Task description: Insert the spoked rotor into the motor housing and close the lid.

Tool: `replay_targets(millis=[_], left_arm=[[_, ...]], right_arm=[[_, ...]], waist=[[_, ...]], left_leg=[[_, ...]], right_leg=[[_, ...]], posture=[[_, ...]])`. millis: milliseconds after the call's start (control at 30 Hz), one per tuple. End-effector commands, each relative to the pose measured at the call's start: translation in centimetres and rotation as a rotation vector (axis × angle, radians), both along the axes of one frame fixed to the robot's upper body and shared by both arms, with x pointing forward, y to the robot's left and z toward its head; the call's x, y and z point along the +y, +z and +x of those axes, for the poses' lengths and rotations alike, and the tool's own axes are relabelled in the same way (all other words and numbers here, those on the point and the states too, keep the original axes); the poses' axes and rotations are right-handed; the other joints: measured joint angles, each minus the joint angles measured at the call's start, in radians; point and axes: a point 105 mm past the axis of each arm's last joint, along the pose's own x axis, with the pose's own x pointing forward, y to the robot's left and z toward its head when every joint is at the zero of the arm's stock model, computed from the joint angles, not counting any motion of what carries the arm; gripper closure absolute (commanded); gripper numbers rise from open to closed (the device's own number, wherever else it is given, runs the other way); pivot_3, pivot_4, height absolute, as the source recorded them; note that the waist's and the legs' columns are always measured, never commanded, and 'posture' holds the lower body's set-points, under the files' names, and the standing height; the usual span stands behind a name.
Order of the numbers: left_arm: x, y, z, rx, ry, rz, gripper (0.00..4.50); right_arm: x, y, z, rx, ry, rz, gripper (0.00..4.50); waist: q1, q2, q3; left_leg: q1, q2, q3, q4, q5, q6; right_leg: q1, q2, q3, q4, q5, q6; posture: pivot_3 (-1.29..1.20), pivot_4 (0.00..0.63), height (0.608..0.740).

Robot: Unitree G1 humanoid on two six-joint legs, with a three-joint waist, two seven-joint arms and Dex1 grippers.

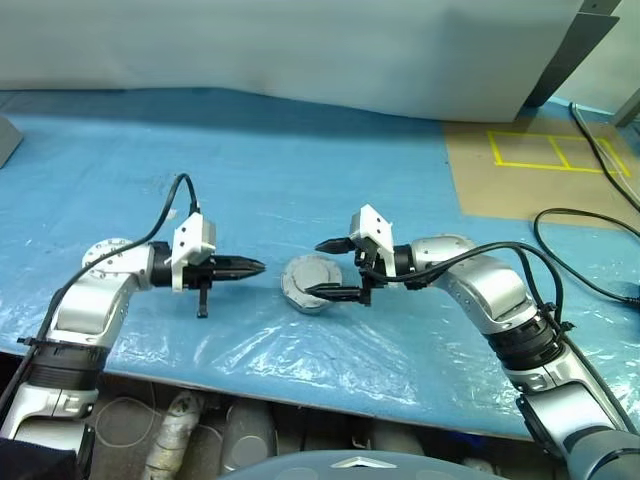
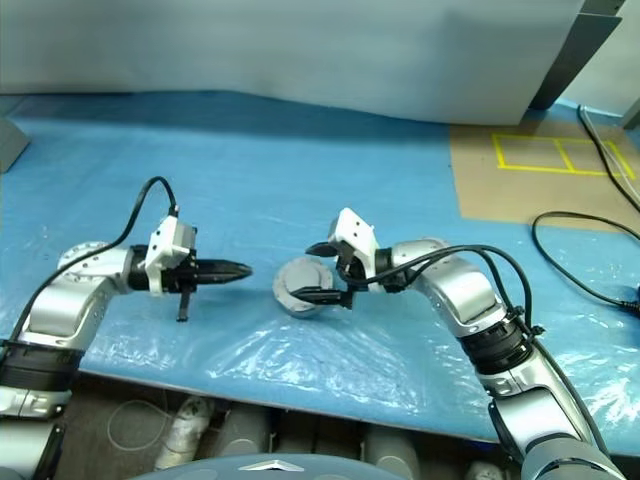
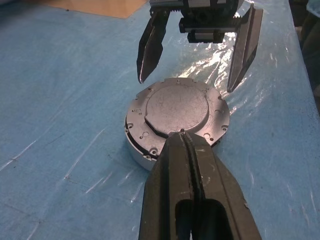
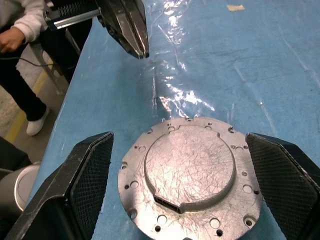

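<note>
The motor housing (image 1: 310, 282) lies flat on the blue plastic-covered table (image 1: 300, 170). Its smooth silver face is up, with a raised round centre (image 4: 189, 167) and a ring of small holes. My right gripper (image 1: 316, 268) reaches in from the right, open, with one finger on either side of the housing's rim and no contact visible. My left gripper (image 1: 258, 267) is shut on nothing, and its tip points at the housing from a short way to the left. The spoked rotor is out of view. I cannot tell a separate lid from the housing.
A tan board with yellow tape lines (image 1: 545, 160) lies at the far right, with black cables (image 1: 585, 250) trailing beside it. The table's front edge (image 1: 300, 385) runs just below both arms. A person in a white sleeve (image 4: 22, 27) sits by the table's front edge.
</note>
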Motion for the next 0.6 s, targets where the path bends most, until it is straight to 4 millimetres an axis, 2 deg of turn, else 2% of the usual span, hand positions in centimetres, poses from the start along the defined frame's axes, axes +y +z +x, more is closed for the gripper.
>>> replay_targets(millis=[33, 367, 533, 600], left_arm=[[-0.2, 1.0, -0.4, -0.038, 0.013, -0.031, 4.50], [-0.7, 1.1, -0.4, -0.032, 0.019, -0.050, 4.50], [-0.9, 1.2, -0.1, -0.045, 0.021, -0.052, 4.50], [-0.9, 1.3, 0.1, -0.050, 0.022, -0.052, 4.50]], right_arm=[[0.7, -0.1, -0.4, -0.034, 0.061, -0.015, 0.02], [1.7, -2.4, 0.2, -0.063, 0.094, -0.084, 0.02], [1.8, -2.8, 0.5, -0.063, 0.078, -0.082, 0.02], [1.6, -2.9, 0.7, -0.072, 0.071, -0.091, 0.41]], waist=[[-0.003, 0.000, 0.000], [-0.011, 0.000, 0.000], [-0.011, 0.000, 0.000], [-0.011, 0.000, 0.000]], left_leg=[[0.000, 0.000, 0.000, 0.000, 0.000, 0.000], [0.001, 0.000, 0.000, 0.001, 0.000, 0.000], [0.002, 0.000, 0.000, 0.001, 0.000, 0.000], [0.003, 0.000, 0.000, 0.001, 0.000, 0.000]], right_leg=[[0.000, 0.000, 0.000, 0.000, 0.000, 0.000], [0.001, 0.000, 0.001, 0.000, 0.000, 0.000], [0.001, 0.000, 0.001, 0.001, 0.000, 0.000], [0.002, 0.000, 0.001, 0.001, 0.000, 0.000]], posture=[[0.00, 0.150, 0.740], [0.00, 0.150, 0.740], [0.00, 0.150, 0.740], [0.00, 0.150, 0.740]])
